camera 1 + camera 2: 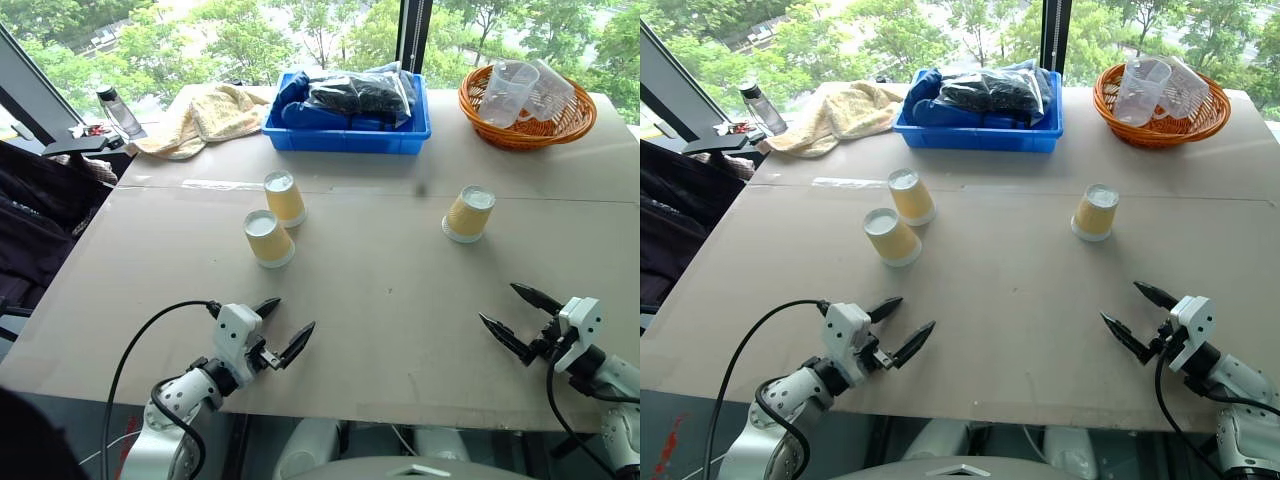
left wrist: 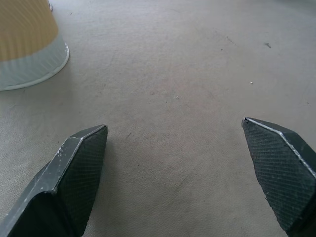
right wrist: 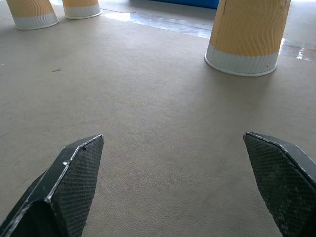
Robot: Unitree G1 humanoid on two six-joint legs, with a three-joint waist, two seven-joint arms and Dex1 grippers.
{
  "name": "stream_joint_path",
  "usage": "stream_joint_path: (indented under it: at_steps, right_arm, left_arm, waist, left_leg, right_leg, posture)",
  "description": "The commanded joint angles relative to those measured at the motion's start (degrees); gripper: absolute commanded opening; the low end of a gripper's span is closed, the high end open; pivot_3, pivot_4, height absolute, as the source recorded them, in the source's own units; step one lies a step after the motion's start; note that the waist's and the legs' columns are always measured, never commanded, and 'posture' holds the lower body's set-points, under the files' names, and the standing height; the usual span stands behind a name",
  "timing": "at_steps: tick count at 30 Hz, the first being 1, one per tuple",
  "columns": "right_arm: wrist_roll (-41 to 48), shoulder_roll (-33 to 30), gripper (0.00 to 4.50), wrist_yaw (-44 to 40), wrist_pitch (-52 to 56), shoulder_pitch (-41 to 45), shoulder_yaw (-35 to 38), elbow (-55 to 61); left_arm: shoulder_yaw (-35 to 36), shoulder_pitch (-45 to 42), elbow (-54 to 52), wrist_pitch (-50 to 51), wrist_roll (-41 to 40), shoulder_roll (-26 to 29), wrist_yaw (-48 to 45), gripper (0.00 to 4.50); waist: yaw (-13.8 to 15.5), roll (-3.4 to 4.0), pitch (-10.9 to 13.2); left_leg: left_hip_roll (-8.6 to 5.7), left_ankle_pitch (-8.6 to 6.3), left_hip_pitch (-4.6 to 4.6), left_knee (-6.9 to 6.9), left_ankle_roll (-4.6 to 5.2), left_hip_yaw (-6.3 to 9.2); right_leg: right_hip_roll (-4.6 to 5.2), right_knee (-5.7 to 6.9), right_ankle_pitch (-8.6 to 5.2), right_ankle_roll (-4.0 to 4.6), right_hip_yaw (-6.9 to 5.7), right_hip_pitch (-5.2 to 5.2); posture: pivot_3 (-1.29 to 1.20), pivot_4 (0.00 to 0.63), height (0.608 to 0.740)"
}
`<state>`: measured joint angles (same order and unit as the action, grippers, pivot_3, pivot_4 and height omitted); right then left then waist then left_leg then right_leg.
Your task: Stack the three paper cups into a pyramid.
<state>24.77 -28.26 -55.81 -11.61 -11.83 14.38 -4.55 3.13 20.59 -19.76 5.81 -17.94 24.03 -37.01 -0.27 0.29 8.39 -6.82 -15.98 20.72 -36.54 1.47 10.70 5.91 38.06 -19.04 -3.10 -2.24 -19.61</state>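
Nearest the camera, the left gripper [image 1: 283, 325] and right gripper [image 1: 521, 316] hover with jaws wide and empty over the bench [image 1: 380, 330], while the three paper cups [image 1: 269, 238] [image 1: 285, 198] [image 1: 469, 213], standing inverted, two left and one right, look light, probably crushable, best pinched gently mid-wall.

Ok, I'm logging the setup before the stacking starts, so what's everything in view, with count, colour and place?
paper cups: three, yellow-tan with white rims, upside down; two close together on the left, one alone on the right.
table: one, grey-beige.
bin: one, blue, far edge, holding dark bagged items.
basket: one, orange, far right, holding clear plastic measuring cups.
towel: one, pale yellow, far left.
bottle: one, clear with dark cap, beside the towel.
left gripper: black fingers, open, near edge.
right gripper: black fingers, open, near edge.
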Motion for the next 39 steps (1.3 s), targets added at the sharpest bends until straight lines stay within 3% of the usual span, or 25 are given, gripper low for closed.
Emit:
stream_joint_path:
  at_steps: [1,18,24,30,34,39]
  right_arm:
    - [-0.37,-0.32,4.48,-1.51,0.19,0.30,-1.49,-1.17]
    - [1.49,-0.58,4.48,-2.58,0.22,-1.01,-0.75,1.50]
    - [3.81,-0.70,4.48,-2.07,1.59,-0.58,-0.60,7.94]
    - [6.06,-0.92,4.48,-1.22,5.50,0.59,-1.55,14.65]
    - [7.31,-0.23,4.48,0.34,7.63,2.78,-2.48,17.93]
    - [8.94,-0.26,4.48,1.40,10.24,4.30,-2.71,21.35]
  left_arm:
    - [0.98,1.68,-2.11,-1.82,0.09,-0.79,1.09,4.50]
    - [3.42,-4.16,4.45,-9.33,-1.96,-0.98,-2.65,4.50]
    - [6.82,-8.90,4.59,-13.54,3.91,-5.05,8.44,4.50]
    - [8.91,-14.61,3.93,-10.22,7.14,-6.41,16.60,4.50]
    - [8.32,-20.51,7.38,-4.03,5.65,-5.46,16.78,4.50]
    - [7.27,-23.92,10.59,-3.54,5.76,-4.35,14.11,4.50]
  waist:
    - [-0.01,0.00,0.00]
    - [0.07,-0.11,0.05]
    - [0.41,-0.08,0.06]
    - [0.69,-0.12,0.07]
    - [1.11,-0.11,0.08]
    - [1.05,-0.12,0.07]
  left_leg:
    - [0.00,0.00,0.00,0.00,0.00,0.00]
    - [0.01,0.00,0.01,-0.01,0.00,-0.03]
    - [0.01,0.00,0.01,-0.04,0.00,-0.03]
    - [0.01,0.00,0.04,-0.10,0.00,-0.08]
    - [0.01,0.00,0.05,-0.15,-0.01,-0.07]
    - [0.00,0.00,0.07,-0.23,-0.01,-0.07]
  right_leg:
    - [0.00,0.00,0.00,0.00,0.00,0.00]
    - [0.00,0.00,0.00,0.00,0.01,-0.01]
    - [0.00,0.03,0.01,-0.01,0.00,-0.01]
    - [0.00,0.04,0.03,-0.05,0.02,-0.01]
    - [-0.01,0.09,0.04,-0.07,0.00,-0.02]
    - [-0.01,0.11,0.05,-0.09,0.02,-0.01]
  posture:
    - [0.00,0.150,0.740]
    - [0.00,0.150,0.740]
    - [0.00,0.150,0.740]
    - [0.00,0.150,0.740]
    - [0.00,0.150,0.740]
    - [0.00,0.150,0.740]
